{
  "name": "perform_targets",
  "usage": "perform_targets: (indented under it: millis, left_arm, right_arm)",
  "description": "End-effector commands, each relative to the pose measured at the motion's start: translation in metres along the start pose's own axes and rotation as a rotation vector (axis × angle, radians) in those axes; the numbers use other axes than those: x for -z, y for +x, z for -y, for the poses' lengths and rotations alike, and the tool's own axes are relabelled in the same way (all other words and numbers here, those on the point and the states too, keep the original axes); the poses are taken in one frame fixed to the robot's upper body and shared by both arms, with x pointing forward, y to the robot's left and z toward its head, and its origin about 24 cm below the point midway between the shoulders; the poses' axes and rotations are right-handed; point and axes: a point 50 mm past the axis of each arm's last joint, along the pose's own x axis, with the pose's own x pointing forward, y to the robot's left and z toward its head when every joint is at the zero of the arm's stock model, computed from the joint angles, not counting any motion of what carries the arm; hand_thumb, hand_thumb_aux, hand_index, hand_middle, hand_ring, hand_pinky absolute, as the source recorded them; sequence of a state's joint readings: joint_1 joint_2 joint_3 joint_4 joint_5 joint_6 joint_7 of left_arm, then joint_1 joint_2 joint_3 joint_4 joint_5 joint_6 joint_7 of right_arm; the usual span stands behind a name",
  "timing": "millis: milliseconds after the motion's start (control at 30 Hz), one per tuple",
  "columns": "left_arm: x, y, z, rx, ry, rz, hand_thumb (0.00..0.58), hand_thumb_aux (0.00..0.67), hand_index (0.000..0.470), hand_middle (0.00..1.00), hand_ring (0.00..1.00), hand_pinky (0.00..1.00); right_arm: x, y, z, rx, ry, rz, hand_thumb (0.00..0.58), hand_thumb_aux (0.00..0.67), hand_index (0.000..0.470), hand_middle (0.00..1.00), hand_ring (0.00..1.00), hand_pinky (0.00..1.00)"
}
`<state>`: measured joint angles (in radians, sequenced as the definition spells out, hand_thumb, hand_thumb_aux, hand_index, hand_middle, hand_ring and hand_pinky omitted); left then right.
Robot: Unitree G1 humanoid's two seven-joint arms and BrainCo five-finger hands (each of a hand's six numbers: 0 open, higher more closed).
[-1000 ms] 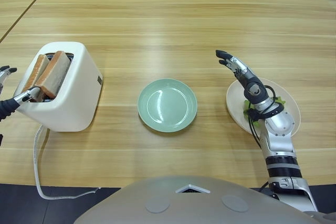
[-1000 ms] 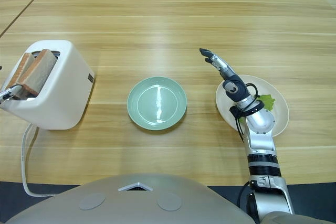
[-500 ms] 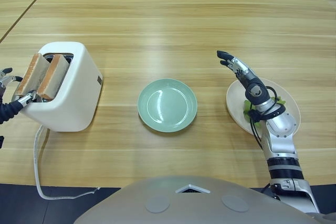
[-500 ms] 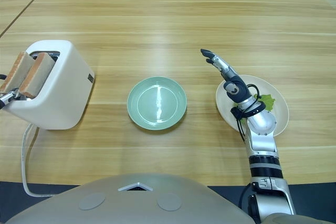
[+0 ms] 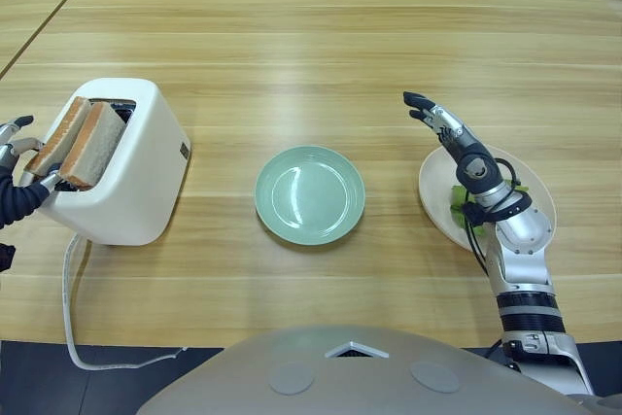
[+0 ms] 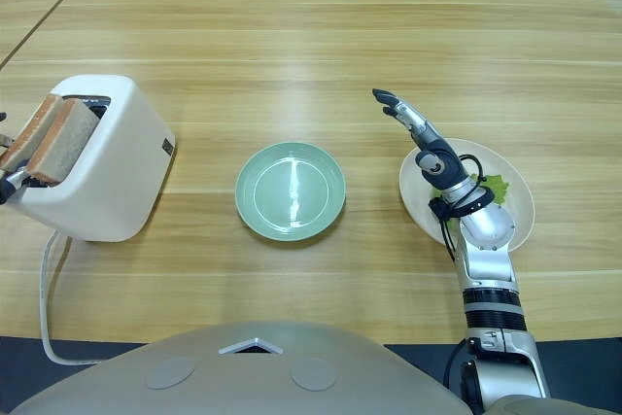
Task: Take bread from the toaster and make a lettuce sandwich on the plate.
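A white toaster [image 5: 141,177] stands at the table's left. Two brown bread slices [image 5: 80,135] are tilted together above its left end, pinched in my left hand [image 5: 21,177] at the view's edge. An empty green plate [image 5: 309,194] lies in the middle of the table. At the right, a cream plate [image 5: 536,196] holds a green lettuce leaf [image 6: 494,187], partly hidden by my right forearm. My right hand [image 5: 442,126] hovers just left of that plate, fingers stretched out flat and holding nothing.
The toaster's white cord [image 5: 68,293] trails off its front corner to the table's near edge. Broad bare wooden tabletop [image 5: 321,36] stretches behind the plates.
My left hand has tilted the two bread slices slightly leftwards. The right hand has drifted very slightly to the right.
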<state>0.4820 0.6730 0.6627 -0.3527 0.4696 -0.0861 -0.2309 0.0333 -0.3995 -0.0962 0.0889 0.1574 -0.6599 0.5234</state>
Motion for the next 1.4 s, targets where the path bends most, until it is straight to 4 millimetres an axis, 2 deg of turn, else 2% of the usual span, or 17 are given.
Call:
perform_targets:
  millis: [33, 233, 367, 500, 600, 633, 733, 900, 1000, 1133, 1233, 1400]
  left_arm:
    - [-0.005, 0.006, 0.002, -0.04, -0.094, 0.051, 0.58, 0.67, 0.47, 0.0, 0.0, 0.0]
    - [-0.002, 0.011, -0.005, -0.129, -0.187, 0.08, 0.58, 0.67, 0.47, 0.0, 0.0, 0.0]
    - [-0.005, 0.014, -0.031, -0.275, -0.232, 0.132, 0.58, 0.67, 0.47, 0.0, 0.0, 0.0]
    - [-0.022, 0.018, -0.061, -0.402, -0.267, 0.224, 0.58, 0.67, 0.47, 0.0, 0.0, 0.0]
    - [-0.038, 0.021, -0.07, -0.437, -0.296, 0.297, 0.58, 0.67, 0.47, 0.0, 0.0, 0.0]
    - [-0.046, 0.023, -0.068, -0.422, -0.387, 0.338, 0.58, 0.67, 0.47, 0.0, 0.0, 0.0]
    - [-0.069, 0.034, -0.051, -0.332, -0.583, 0.427, 0.58, 0.67, 0.47, 0.0, 0.0, 0.0]
    - [-0.113, 0.05, -0.007, -0.134, -0.871, 0.538, 0.58, 0.67, 0.47, 0.0, 0.0, 0.0]
    - [-0.141, 0.054, 0.011, -0.043, -0.914, 0.595, 0.58, 0.67, 0.47, 0.0, 0.0, 0.0]
    - [-0.179, 0.048, 0.046, 0.048, -0.733, 0.661, 0.58, 0.67, 0.47, 0.0, 0.0, 0.0]
    - [-0.192, 0.042, 0.07, 0.031, -0.536, 0.682, 0.58, 0.67, 0.47, 0.0, 0.0, 0.0]
    - [-0.212, 0.025, 0.107, 0.025, -0.379, 0.752, 0.58, 0.67, 0.47, 0.0, 0.0, 0.0]
  right_arm:
    - [-0.001, 0.0, 0.002, 0.003, -0.006, -0.005, 0.0, 0.0, 0.0, 0.0, 0.0, 0.0]
    - [0.001, 0.001, 0.001, 0.001, -0.005, -0.005, 0.0, 0.0, 0.0, 0.0, 0.0, 0.0]
    - [0.002, 0.003, 0.001, 0.0, -0.003, -0.003, 0.0, 0.0, 0.0, 0.0, 0.0, 0.0]
    - [0.003, 0.004, 0.0, 0.002, -0.001, 0.0, 0.0, 0.0, 0.0, 0.0, 0.0, 0.0]
    - [0.004, 0.004, -0.001, 0.003, -0.001, 0.004, 0.0, 0.0, 0.0, 0.0, 0.0, 0.0]
    - [0.004, 0.005, -0.001, 0.003, -0.001, 0.005, 0.0, 0.0, 0.0, 0.0, 0.0, 0.0]
    - [0.005, 0.009, -0.001, 0.001, 0.003, 0.012, 0.0, 0.0, 0.0, 0.0, 0.0, 0.0]
    - [0.007, 0.018, -0.003, -0.01, 0.006, 0.028, 0.0, 0.0, 0.0, 0.0, 0.0, 0.0]
    - [0.008, 0.021, -0.003, -0.012, 0.002, 0.034, 0.0, 0.0, 0.0, 0.0, 0.0, 0.0]
    - [0.007, 0.029, -0.003, -0.035, -0.002, 0.053, 0.0, 0.0, 0.0, 0.0, 0.0, 0.0]
    - [0.005, 0.032, -0.002, -0.049, -0.01, 0.063, 0.0, 0.0, 0.0, 0.0, 0.0, 0.0]
    - [0.004, 0.035, -0.001, -0.058, -0.014, 0.07, 0.0, 0.0, 0.0, 0.0, 0.0, 0.0]
